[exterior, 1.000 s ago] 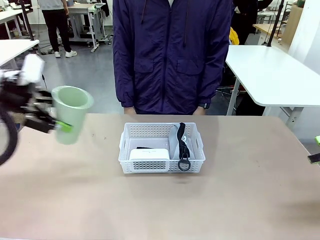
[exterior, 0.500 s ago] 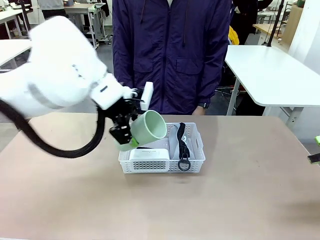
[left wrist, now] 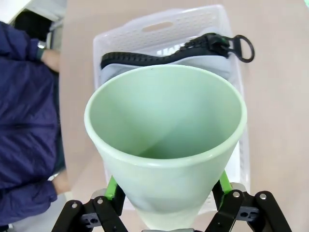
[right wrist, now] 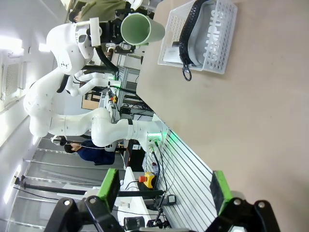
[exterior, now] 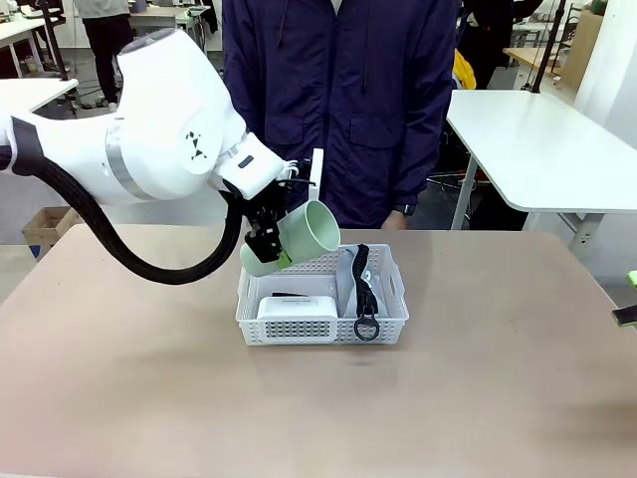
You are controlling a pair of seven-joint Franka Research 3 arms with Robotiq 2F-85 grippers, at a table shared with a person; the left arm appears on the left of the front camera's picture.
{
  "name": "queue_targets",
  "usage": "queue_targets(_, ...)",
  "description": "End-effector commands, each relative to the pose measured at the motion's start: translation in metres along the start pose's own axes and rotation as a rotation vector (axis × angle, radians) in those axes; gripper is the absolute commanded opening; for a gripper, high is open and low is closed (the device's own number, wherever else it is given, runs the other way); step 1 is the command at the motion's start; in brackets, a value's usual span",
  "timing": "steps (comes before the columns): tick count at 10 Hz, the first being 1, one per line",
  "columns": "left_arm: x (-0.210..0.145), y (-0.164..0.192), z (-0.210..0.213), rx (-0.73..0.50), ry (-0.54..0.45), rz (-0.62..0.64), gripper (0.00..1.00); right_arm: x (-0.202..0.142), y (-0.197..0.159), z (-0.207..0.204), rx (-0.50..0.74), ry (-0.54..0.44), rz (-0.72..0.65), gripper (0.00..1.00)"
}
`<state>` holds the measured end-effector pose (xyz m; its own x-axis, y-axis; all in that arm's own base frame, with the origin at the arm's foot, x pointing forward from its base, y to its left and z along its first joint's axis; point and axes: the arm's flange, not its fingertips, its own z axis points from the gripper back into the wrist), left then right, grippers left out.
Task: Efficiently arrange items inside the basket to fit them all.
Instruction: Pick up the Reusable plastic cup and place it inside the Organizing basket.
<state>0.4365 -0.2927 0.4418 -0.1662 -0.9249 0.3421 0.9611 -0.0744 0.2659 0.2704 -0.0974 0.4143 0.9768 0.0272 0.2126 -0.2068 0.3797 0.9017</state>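
Pale green, the cup [exterior: 302, 236] is clasped near its base between the left gripper [exterior: 267, 242]'s green pads, tilted so its mouth faces the table's right side. It hangs in the air above the basket [exterior: 321, 296]'s far left corner, touching nothing below. The basket stands on the table [exterior: 149, 388] a little nearer its far edge, in front of the person [exterior: 343, 105]. Inside, the white box [exterior: 298, 305] lies against the near wall at the left end, and the pouch [left wrist: 212, 65] fills the right end, its black strap [exterior: 362, 284] running to the near wall with the ring [exterior: 366, 328] hanging over the rim. In the right wrist view the right gripper [right wrist: 164, 191] has its fingers spread wide, grasping nothing, well apart from the basket.
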Motion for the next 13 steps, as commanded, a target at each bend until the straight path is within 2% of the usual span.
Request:
queue_targets(1,-0.007,-0.007,0.006,-0.017,0.000,-0.037,0.85,-0.002,0.000,0.002,-0.003,0.009,0.017,1.00)
queue_targets(2,0.000,0.000,0.000,0.000,0.000,0.000,0.85,-0.002,0.000,0.002,-0.003,0.009,0.017,1.00)
queue_targets(4,0.028,0.029,-0.015,-0.067,0.192,0.016,0.85,-0.002,0.000,0.002,-0.003,0.009,0.017,1.00)
queue_targets(6,0.051,0.046,-0.034,-0.118,0.269,-0.013,0.85,-0.002,0.000,0.002,-0.003,0.009,0.017,1.00)
queue_targets(7,0.057,0.050,-0.040,-0.141,0.300,0.000,0.85,-0.002,0.000,0.002,-0.003,0.009,0.017,1.00)
queue_targets(8,0.060,0.054,-0.048,-0.166,0.375,0.060,0.85,-0.002,0.000,0.002,-0.003,0.009,0.017,1.00)
queue_targets(11,0.066,0.058,-0.069,-0.141,0.452,0.132,0.85,-0.002,0.000,0.002,-0.003,0.009,0.017,1.00)
queue_targets(13,0.070,0.057,-0.087,-0.157,0.505,0.104,0.85,-0.002,0.000,0.002,-0.003,0.009,0.017,1.00)
